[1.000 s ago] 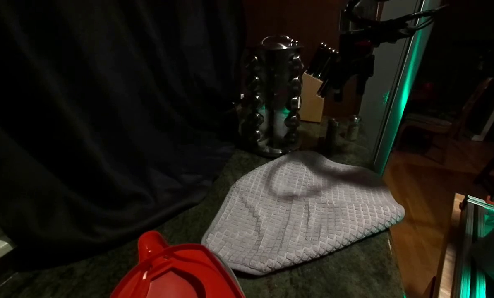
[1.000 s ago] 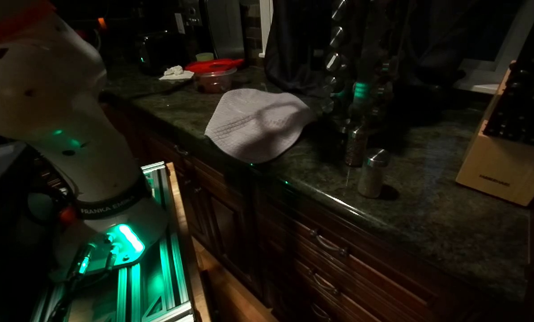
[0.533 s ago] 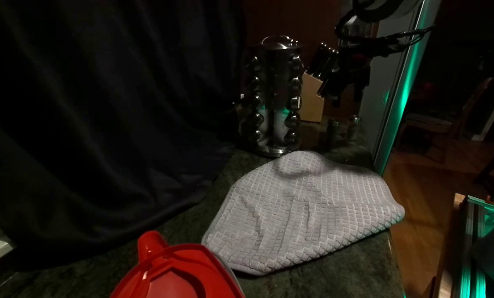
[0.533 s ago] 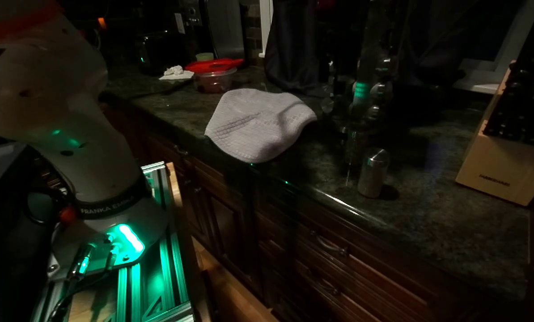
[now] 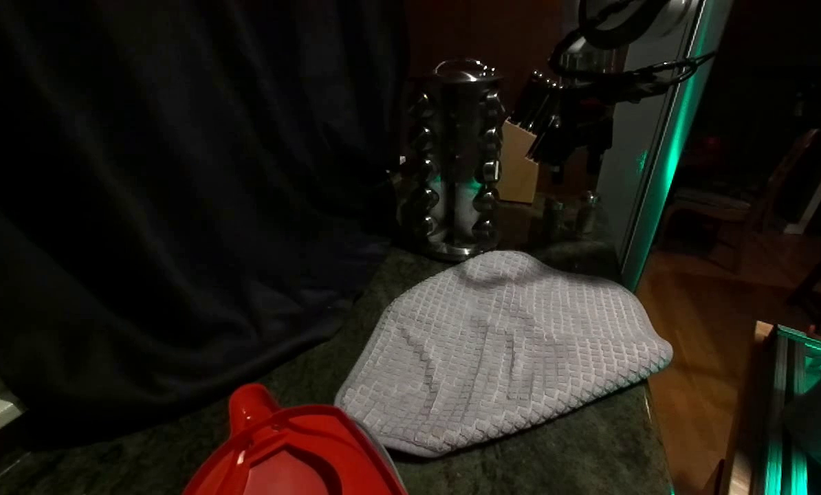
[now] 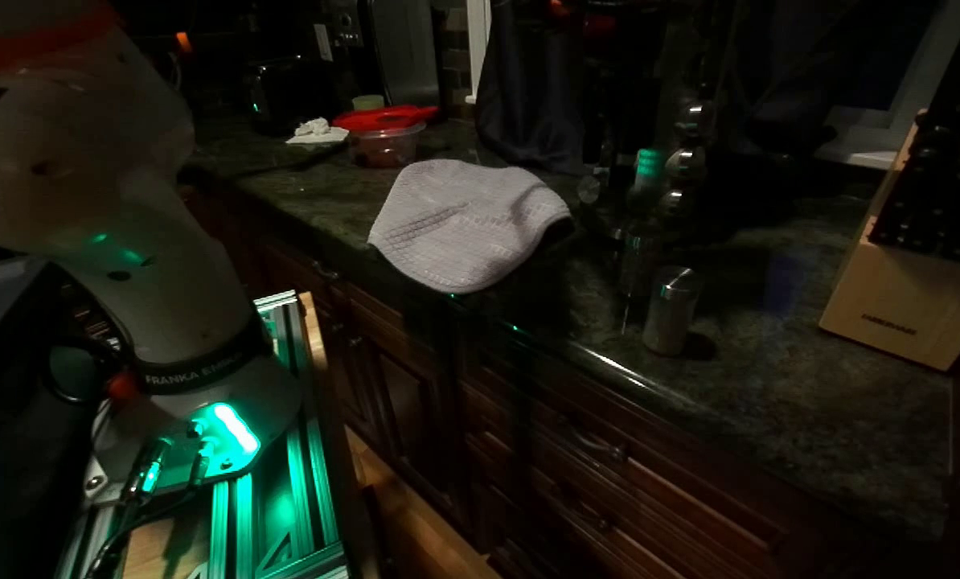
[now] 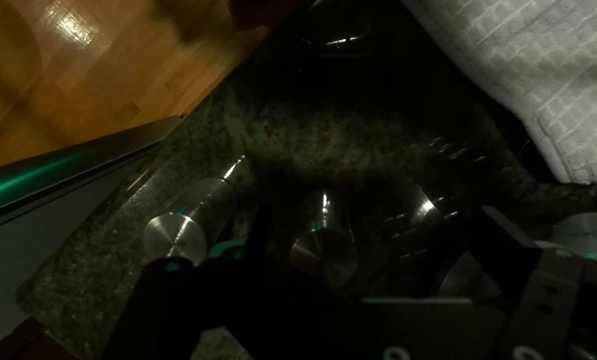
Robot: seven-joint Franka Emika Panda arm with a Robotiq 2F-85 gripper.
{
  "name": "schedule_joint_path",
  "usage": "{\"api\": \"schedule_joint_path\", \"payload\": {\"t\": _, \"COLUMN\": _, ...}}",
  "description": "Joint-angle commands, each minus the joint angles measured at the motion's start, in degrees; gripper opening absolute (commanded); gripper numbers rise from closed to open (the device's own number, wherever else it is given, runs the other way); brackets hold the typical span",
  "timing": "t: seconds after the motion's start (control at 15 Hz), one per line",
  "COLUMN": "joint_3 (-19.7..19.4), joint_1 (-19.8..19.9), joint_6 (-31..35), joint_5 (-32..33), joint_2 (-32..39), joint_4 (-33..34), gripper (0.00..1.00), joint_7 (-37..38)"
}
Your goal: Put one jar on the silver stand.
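Note:
Two small glass jars with silver lids stand upright on the dark counter: a pale one (image 6: 671, 314) near the front edge and a darker one (image 6: 639, 261) behind it. My gripper (image 5: 575, 170) hangs above them in an exterior view, open and holding nothing. In the wrist view the darker jar's lid (image 7: 323, 255) lies between the spread fingers (image 7: 511, 235), below them; the pale jar's lid (image 7: 174, 237) is outside, to the left. The tall silver stand (image 5: 464, 77), with several jars in its tiers, rises beyond the grey cloth. The dark arm partly covers it in an exterior view.
The grey cloth (image 5: 507, 357) lies rumpled in front of the stand. A knife block (image 6: 902, 297) stands at the counter's far end, beside the jars. A red-lidded container (image 6: 383, 137) is at the other end. A black curtain (image 5: 177, 206) hangs close to the stand.
My gripper has come down slightly and moved a little right in an exterior view, toward the jars. The arm's shadow on the cloth has shrunk, and the darker jar now lies in shadow.

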State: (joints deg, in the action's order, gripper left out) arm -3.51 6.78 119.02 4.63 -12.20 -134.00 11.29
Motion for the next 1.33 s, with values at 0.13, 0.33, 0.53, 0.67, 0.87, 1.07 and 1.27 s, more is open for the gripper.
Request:
{"api": "schedule_joint_path", "payload": {"t": 0.13, "joint_3": -0.40, "joint_1": 0.09, "joint_6": 2.40, "joint_5": 0.11, "joint_2": 4.82, "joint_4": 1.70, "gripper": 1.00, "joint_7": 1.22}}
{"api": "schedule_joint_path", "payload": {"t": 0.33, "joint_3": -0.61, "joint_1": 0.20, "joint_6": 4.45, "joint_5": 0.14, "joint_2": 6.90, "joint_4": 2.24, "gripper": 1.00, "joint_7": 1.85}}
{"api": "schedule_joint_path", "payload": {"t": 0.53, "joint_3": -1.12, "joint_1": 0.40, "joint_6": 5.24, "joint_5": 0.63, "joint_2": 8.44, "joint_4": 2.97, "gripper": 1.00, "joint_7": 1.99}}
{"api": "schedule_joint_path", "payload": {"t": 0.67, "joint_3": -1.66, "joint_1": 0.60, "joint_6": 5.18, "joint_5": 0.53, "joint_2": 9.40, "joint_4": 3.59, "gripper": 1.00, "joint_7": 1.98}}
{"api": "schedule_joint_path", "payload": {"t": 0.87, "joint_3": -2.50, "joint_1": 0.97, "joint_6": 5.29, "joint_5": 0.33, "joint_2": 10.87, "joint_4": 4.25, "gripper": 1.00, "joint_7": 1.99}}
{"api": "schedule_joint_path", "payload": {"t": 1.07, "joint_3": -3.14, "joint_1": 1.10, "joint_6": 6.17, "joint_5": 0.14, "joint_2": 11.71, "joint_4": 4.16, "gripper": 1.00, "joint_7": 2.20}}
{"api": "schedule_joint_path", "payload": {"t": 1.27, "joint_3": -3.42, "joint_1": 0.97, "joint_6": 5.82, "joint_5": -0.70, "joint_2": 12.46, "joint_4": 4.06, "gripper": 1.00, "joint_7": 1.95}}
